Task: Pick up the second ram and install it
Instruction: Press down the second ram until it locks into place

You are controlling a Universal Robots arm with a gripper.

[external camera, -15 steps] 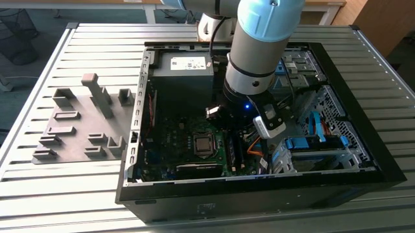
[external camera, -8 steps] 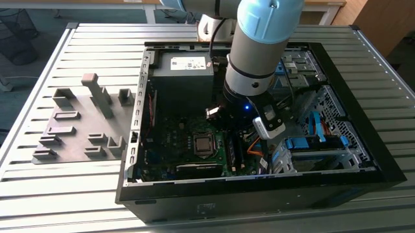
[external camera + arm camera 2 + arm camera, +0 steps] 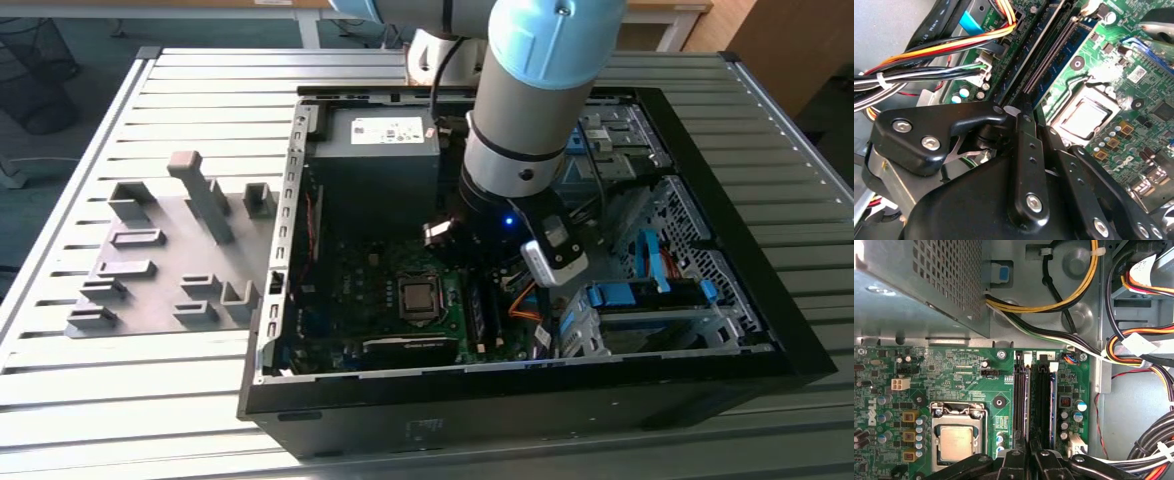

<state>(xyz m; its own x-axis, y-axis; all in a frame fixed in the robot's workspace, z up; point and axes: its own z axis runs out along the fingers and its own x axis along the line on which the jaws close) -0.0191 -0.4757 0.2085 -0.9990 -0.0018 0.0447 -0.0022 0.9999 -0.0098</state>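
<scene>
My jaws stood closed together over the motherboard (image 3: 954, 365), just beside the processor socket (image 3: 956, 440). They gripped the second ram (image 3: 1027, 405), which stood on edge in the memory slots (image 3: 1041, 400) beside that socket.

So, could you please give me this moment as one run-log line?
phase: install | gripper: down at memory slots | ram stick: upright in slot beside gripper | computer case: open

We've got a green motherboard (image 3: 974, 375) with black memory slots (image 3: 1019, 400), a silver CPU (image 3: 956, 442), and yellow-orange-red cables (image 3: 949, 47). The gripper (image 3: 1029, 150) is glossy black, the arm (image 3: 534, 90) grey with a light-blue cap, the case (image 3: 747, 320) black, and the holder blocks (image 3: 160, 250) grey.
</scene>
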